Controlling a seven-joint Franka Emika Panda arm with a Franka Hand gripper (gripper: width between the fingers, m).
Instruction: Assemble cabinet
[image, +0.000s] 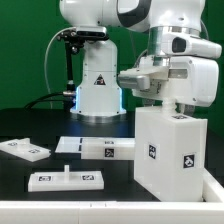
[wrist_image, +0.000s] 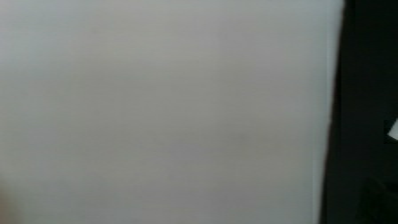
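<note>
Cabinet: the big white plastic box-shaped cabinet body (image: 168, 152) stands upright near the front corner of the black bench on the exterior view's right. You can see black-and-white square tags on its two near faces.
Gripper: the robot's two-finger gripper (image: 180, 111) sits right on top of the box. The fingers are apart, but their tips are hidden by the box, so you cannot tell if they are pinched on the wall.
Wrist view: it shows almost only a blurry white wall (wrist_image: 169, 110), so the hand is very close to the box.
Loose parts: three flat white tagged pieces lie on the bench: a long panel (image: 97, 147) near the middle, a small one (image: 24, 149) toward the edge on the exterior view's left, and one with a little peg (image: 65, 179) near the front edge.
Do it well: move slowly. Keep the box straight up, because a tall box can tip. Make sure the pinch is firm before you lift or push.
Watch out: the box is close to the bench's edge, so do not slide it further out.
</note>
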